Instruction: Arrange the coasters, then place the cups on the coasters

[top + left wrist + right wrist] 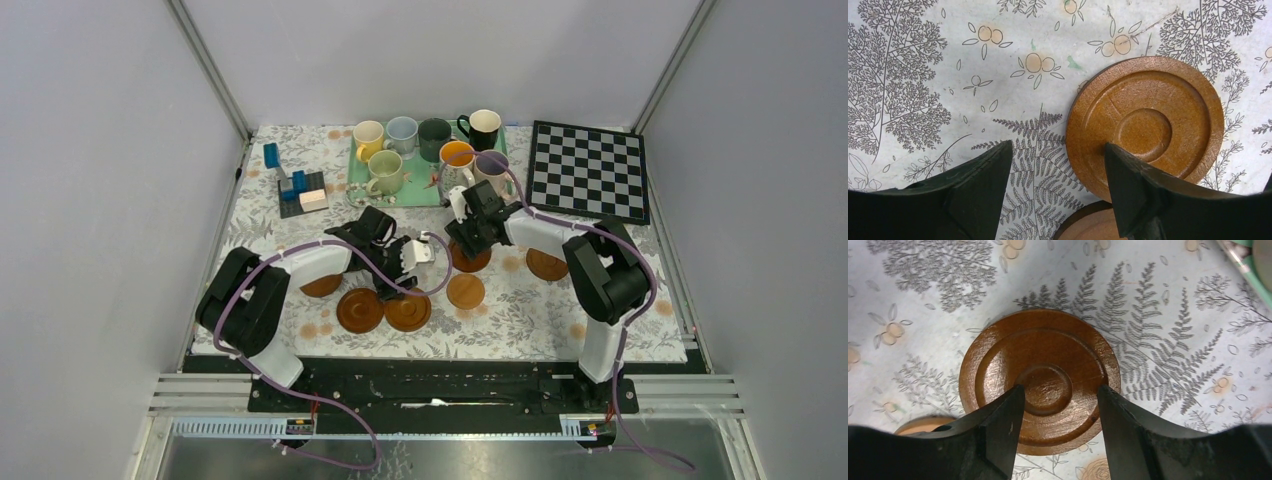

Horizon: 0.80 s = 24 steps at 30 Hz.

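Several brown coasters lie on the fern-print cloth: one beside the left arm, two near the front, an orange-brown one in the middle and one to the right. My left gripper is open, straddling the rim of the orange-brown coaster, with its right finger over the disc. My right gripper is open just above a dark coaster. The cups, among them a yellow and a black one, stand at the back.
The cups stand on a green tray. A checkerboard lies at the back right, and a blue block toy at the back left. Another coaster's edge shows under my left gripper. Walls close in the table.
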Motion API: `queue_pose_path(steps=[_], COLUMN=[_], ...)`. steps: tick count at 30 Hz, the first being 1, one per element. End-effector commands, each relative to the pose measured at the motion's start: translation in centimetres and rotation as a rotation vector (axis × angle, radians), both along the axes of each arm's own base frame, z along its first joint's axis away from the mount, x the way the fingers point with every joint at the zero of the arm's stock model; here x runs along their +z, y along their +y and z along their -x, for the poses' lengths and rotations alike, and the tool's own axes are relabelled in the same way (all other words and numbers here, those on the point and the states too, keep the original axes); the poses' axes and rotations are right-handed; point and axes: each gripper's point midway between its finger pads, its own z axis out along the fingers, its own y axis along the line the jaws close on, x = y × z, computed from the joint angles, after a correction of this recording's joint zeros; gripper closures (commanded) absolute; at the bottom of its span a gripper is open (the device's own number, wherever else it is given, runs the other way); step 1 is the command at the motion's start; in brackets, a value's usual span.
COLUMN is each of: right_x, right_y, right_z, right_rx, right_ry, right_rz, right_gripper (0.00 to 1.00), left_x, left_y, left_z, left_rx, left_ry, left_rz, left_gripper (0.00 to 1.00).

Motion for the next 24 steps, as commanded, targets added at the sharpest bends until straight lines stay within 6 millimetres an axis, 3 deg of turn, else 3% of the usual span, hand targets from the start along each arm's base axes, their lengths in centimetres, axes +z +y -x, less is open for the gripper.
queue_pose_path(steps=[1,15,24], right_x=[-1.6,-2.1,-2.6], right_y=[-2.2,-9.6,-13.2], right_z=[-0.2,2.8,5.3], right_rx=[-0.049,-0.095,-0.108], right_ry=[-0.006,0.027,0.056], right_rz=[0.117,0.221,0.249], right_gripper=[0.38,0.42,0.43], left_x=[0.6,1.9,2.4], left_y=[-0.5,-3.7,-6.0], left_z=[-0.9,-5.4,-9.5], left_rx=[-0.018,0.123,0.222], left_ry=[-0.076,-0.076,-0.096], left_rz=[0.014,0.109,0.157], left_gripper=[0.30,0.51,0.53])
